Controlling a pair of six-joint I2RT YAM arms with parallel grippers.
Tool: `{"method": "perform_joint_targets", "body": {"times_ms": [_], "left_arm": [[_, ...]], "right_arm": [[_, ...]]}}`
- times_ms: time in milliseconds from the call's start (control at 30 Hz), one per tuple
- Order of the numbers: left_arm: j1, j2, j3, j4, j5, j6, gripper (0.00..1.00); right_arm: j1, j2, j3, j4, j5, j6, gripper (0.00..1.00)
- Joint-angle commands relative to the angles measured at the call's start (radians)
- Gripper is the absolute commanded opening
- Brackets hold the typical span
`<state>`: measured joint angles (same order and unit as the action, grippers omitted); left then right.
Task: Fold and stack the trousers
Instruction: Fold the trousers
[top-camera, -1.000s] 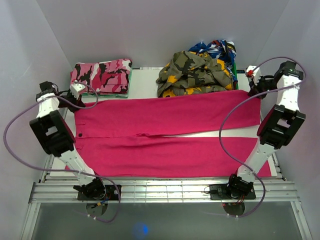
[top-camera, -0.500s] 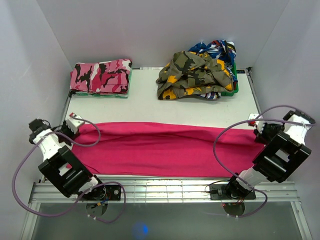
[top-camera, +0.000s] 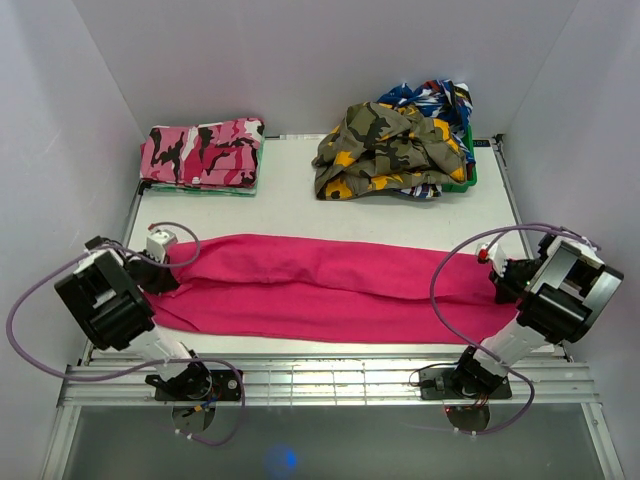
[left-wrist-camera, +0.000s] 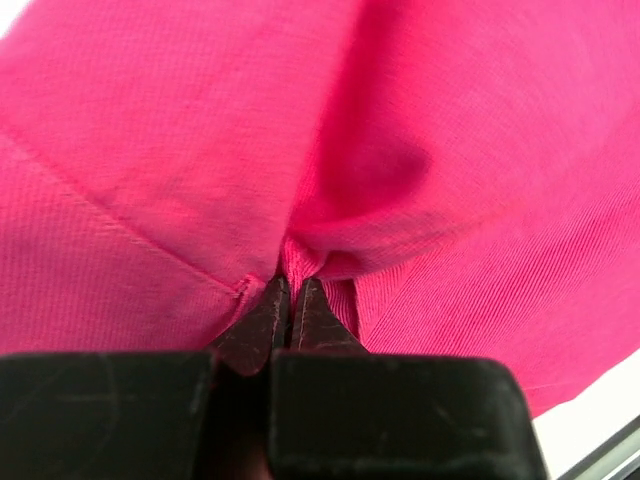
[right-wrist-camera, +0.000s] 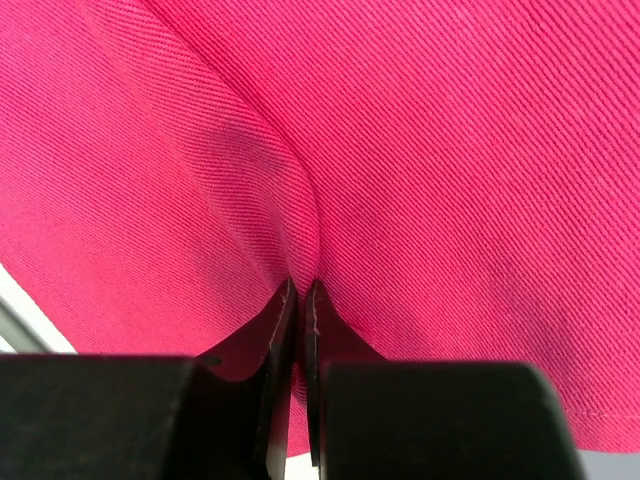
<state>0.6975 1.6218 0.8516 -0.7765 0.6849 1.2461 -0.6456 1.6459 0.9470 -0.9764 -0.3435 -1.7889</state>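
Observation:
The magenta-pink trousers (top-camera: 320, 290) lie as a long folded band across the near part of the white table (top-camera: 290, 205), one leg over the other. My left gripper (top-camera: 168, 272) is shut on the cloth at the band's left end. In the left wrist view (left-wrist-camera: 292, 285) a pinch of pink fabric (left-wrist-camera: 330, 190) sits between the closed tips. My right gripper (top-camera: 497, 282) is shut on the band's right end. In the right wrist view (right-wrist-camera: 302, 290) the fabric (right-wrist-camera: 420, 150) bunches into the closed tips.
A folded pink-black-white camouflage pair (top-camera: 203, 153) lies at the back left. An olive-yellow camouflage garment (top-camera: 385, 150) is heaped over a green basket (top-camera: 470, 168) with blue patterned cloth at the back right. Slatted rails (top-camera: 320, 380) run along the near edge.
Both grippers carried the far leg toward me over the near leg, folding the trousers lengthwise. Since half a second ago the cloth has moved slightly away from me.

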Motion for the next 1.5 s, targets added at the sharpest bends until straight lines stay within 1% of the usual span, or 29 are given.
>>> {"method": "perform_joint_targets", "body": {"times_ms": [0, 67, 100, 167, 300, 467, 567, 633, 667, 733, 767, 800, 867, 900, 933, 967, 1000, 1033, 1067, 1133, 1167, 1233, 1267, 1300, 1333, 1367, 1400, 1433, 1467], "left_arm": [[-0.027, 0.217, 0.109, 0.224, -0.303, -0.247, 0.0], [-0.038, 0.269, 0.186, 0.229, -0.301, -0.302, 0.0], [-0.049, 0.279, 0.255, 0.229, -0.297, -0.345, 0.0], [-0.056, 0.288, 0.317, 0.206, -0.263, -0.364, 0.0], [-0.066, 0.241, 0.434, 0.168, -0.162, -0.373, 0.0], [-0.061, 0.216, 0.628, 0.051, -0.052, -0.381, 0.0], [-0.026, 0.175, 0.664, 0.005, 0.007, -0.343, 0.0], [0.008, 0.144, 0.643, -0.02, 0.044, -0.288, 0.0], [0.019, 0.109, 0.621, -0.017, 0.047, -0.263, 0.0], [0.06, 0.079, 0.554, -0.021, 0.059, -0.185, 0.0], [0.075, 0.057, 0.529, -0.033, 0.065, -0.156, 0.0], [0.106, 0.049, 0.483, -0.047, 0.071, -0.086, 0.0], [0.135, 0.04, 0.436, -0.09, 0.074, 0.002, 0.0], [0.169, 0.038, 0.41, -0.095, 0.071, 0.059, 0.0], [0.184, 0.041, 0.364, -0.102, 0.068, 0.093, 0.0], [0.194, 0.046, 0.337, -0.113, 0.053, 0.126, 0.0], [0.198, 0.061, 0.31, -0.112, 0.029, 0.157, 0.0], [0.2, 0.065, 0.244, -0.092, 0.007, 0.18, 0.0], [0.2, 0.072, 0.21, -0.008, -0.031, 0.165, 0.0], [0.197, 0.09, 0.163, 0.061, -0.047, 0.132, 0.0], [0.192, 0.099, 0.143, 0.094, -0.059, 0.119, 0.07], [0.186, 0.131, 0.153, 0.088, -0.062, 0.095, 0.32], [0.186, 0.136, 0.19, 0.041, -0.058, 0.085, 0.43], [0.189, 0.135, 0.211, 0.014, -0.029, 0.084, 0.63], [0.206, 0.13, 0.236, -0.027, -0.004, 0.098, 0.81], [0.215, 0.113, 0.259, -0.118, 0.027, 0.125, 0.95], [0.226, 0.101, 0.301, -0.16, 0.071, 0.175, 0.98], [0.227, 0.073, 0.319, -0.238, 0.088, 0.214, 0.98], [0.229, 0.058, 0.352, -0.28, 0.1, 0.234, 0.98]], "right_arm": [[0.088, 0.087, 0.079, 0.232, -0.006, 0.146, 0.08], [0.121, 0.12, 0.155, 0.226, -0.029, 0.21, 0.08], [0.147, 0.129, 0.183, 0.219, -0.035, 0.227, 0.08], [0.162, 0.15, 0.24, 0.197, -0.063, 0.256, 0.08], [0.161, 0.154, 0.384, 0.108, -0.088, 0.272, 0.08], [0.115, 0.114, 0.499, 0.013, -0.155, 0.215, 0.08], [0.066, 0.095, 0.558, -0.085, -0.19, 0.145, 0.08], [0.021, 0.074, 0.558, -0.152, -0.196, 0.09, 0.08], [0.005, 0.062, 0.529, -0.166, -0.196, 0.033, 0.08], [-0.044, 0.016, 0.474, -0.179, -0.192, -0.016, 0.08], [-0.058, -0.001, 0.402, -0.186, -0.186, -0.068, 0.08], [-0.083, -0.018, 0.362, -0.185, -0.18, -0.093, 0.08], [-0.106, -0.072, 0.275, -0.171, -0.16, -0.136, 0.08], [-0.118, -0.087, 0.183, -0.129, -0.147, -0.164, 0.08], [-0.124, -0.11, 0.136, -0.105, -0.119, -0.179, 0.08], [-0.127, -0.119, 0.092, -0.076, -0.105, -0.185, 0.08], [-0.134, -0.127, 0.009, -0.021, -0.091, -0.193, 0.08], [-0.132, -0.135, -0.029, 0.011, -0.077, -0.204, 0.08], [-0.132, -0.139, -0.063, 0.054, -0.063, -0.195, 0.08], [-0.124, -0.144, -0.137, 0.148, -0.048, -0.173, 0.08], [-0.12, -0.143, -0.149, 0.166, -0.042, -0.167, 0.08], [-0.117, -0.13, -0.143, 0.17, -0.031, -0.162, 0.09], [-0.117, -0.127, -0.128, 0.157, -0.022, -0.144, 0.24], [-0.121, -0.124, -0.107, 0.141, -0.023, -0.133, 0.27], [-0.127, -0.127, -0.082, 0.119, -0.029, -0.126, 0.3], [-0.132, -0.129, -0.032, 0.078, -0.049, -0.122, 0.42], [-0.143, -0.132, -0.005, 0.053, -0.06, -0.124, 0.52], [-0.144, -0.133, 0.046, 0.001, -0.074, -0.13, 0.62], [-0.147, -0.136, 0.07, -0.028, -0.08, -0.136, 0.66]]}}
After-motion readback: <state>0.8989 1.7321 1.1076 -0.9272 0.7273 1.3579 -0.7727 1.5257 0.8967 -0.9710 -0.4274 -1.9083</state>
